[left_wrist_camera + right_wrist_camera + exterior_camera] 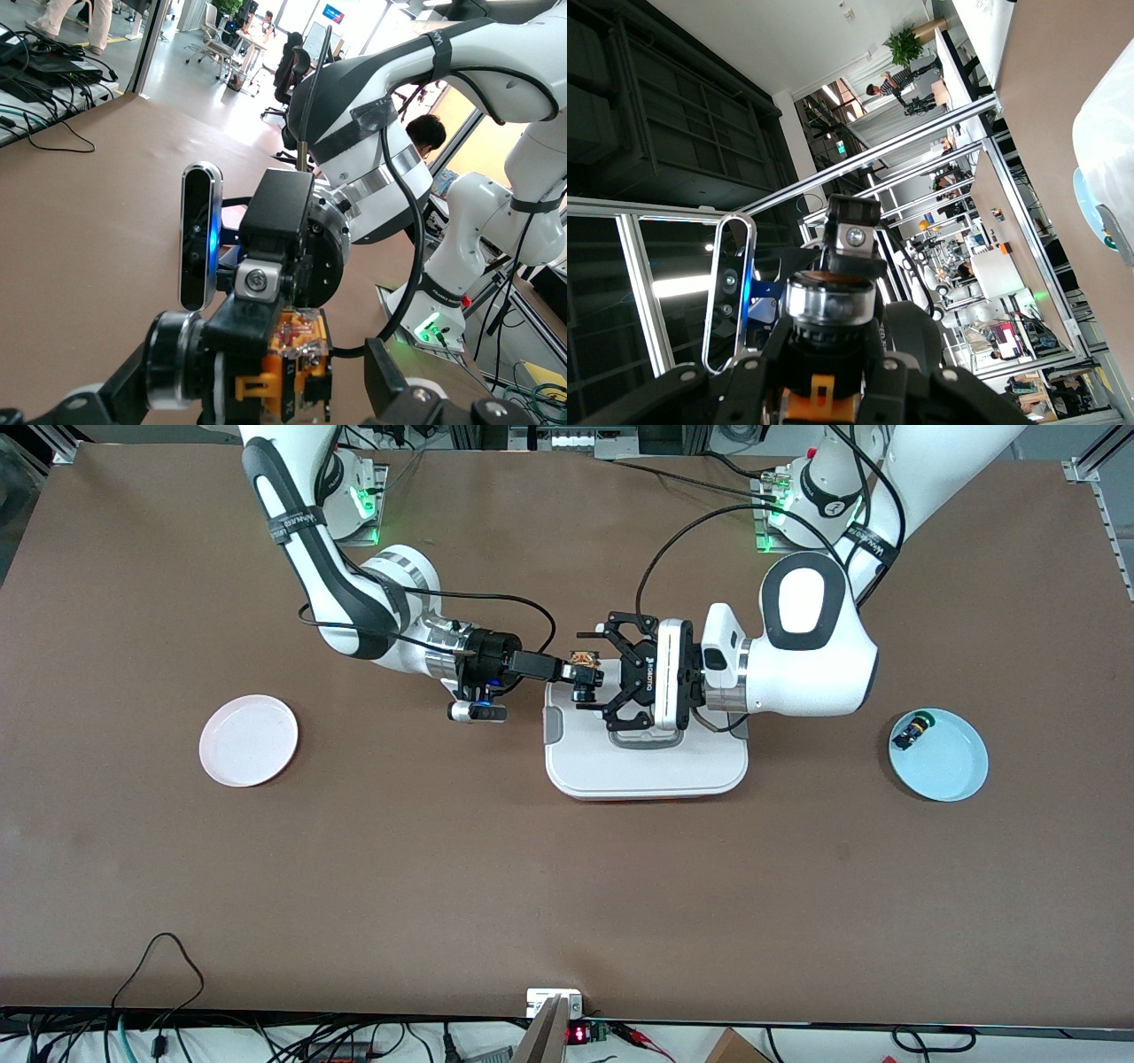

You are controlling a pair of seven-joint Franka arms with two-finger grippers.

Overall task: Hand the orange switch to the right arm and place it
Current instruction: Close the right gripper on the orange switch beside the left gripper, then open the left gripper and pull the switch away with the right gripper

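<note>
Brown tabletop [567,886] carries, toward the right arm's end, a pale pink plate [249,740]. Next along, the right arm [354,593] reaches toward the middle, its right end effector [578,673] clenched on the orange switch [585,662], which hangs in the air over the edge of a white tray [645,766] lying at the tabletop's centre. Facing it from the other way, the left end effector [611,673] stands released, its black linkage fingers [620,627] spread on either side of the switch without gripping it. In the left wrist view the switch's orange body [282,372] sits between those spread fingers, pinched by the right arm's slim fingers. Toward the left arm's end lies a light blue plate [952,775] with a green-capped black switch [913,731] in it.
</note>
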